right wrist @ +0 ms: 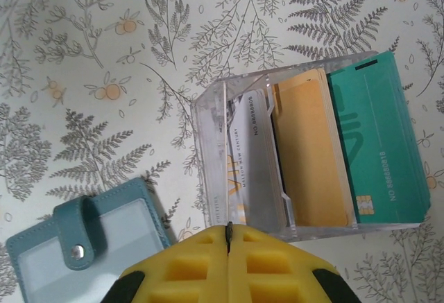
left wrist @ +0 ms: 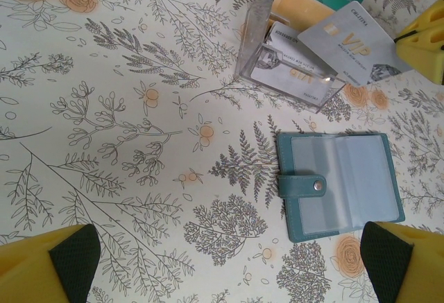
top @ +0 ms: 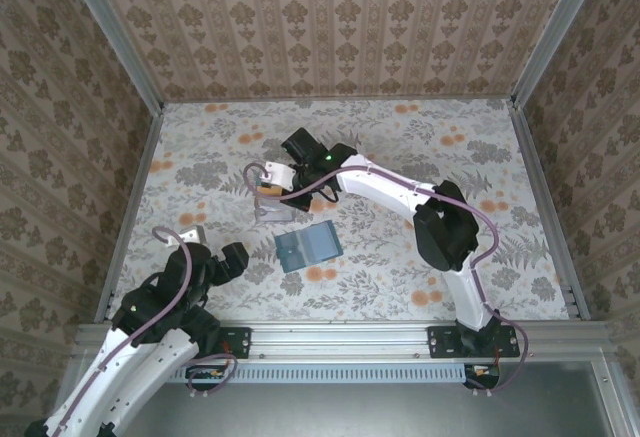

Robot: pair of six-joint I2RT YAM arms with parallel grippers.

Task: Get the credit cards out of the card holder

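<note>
Three kinds of card stand in a clear tray (right wrist: 201, 136) just beyond the card holder (top: 308, 247): a teal card (right wrist: 374, 143), an orange card (right wrist: 312, 157) and silver ones. We see the right gripper (right wrist: 229, 237) at the tray's right side. It is clenched, pads pressed to a thin seam, and it seems to pinch the end of the silver VIP card (left wrist: 347, 46), which leans out over the tray's rim.

The holder lies open and flat on the floral table (top: 430, 147), near the middle, between the tray and the arm bases. Nothing covers it. Its blue-grey inside faces up and its snap strap (left wrist: 302, 185) is folded over one panel. Its long axis runs left to right, the right end slightly farther back.

Our left gripper (left wrist: 227, 265) hangs spread wide over the table, near and to the left of the holder, touching nothing.
</note>
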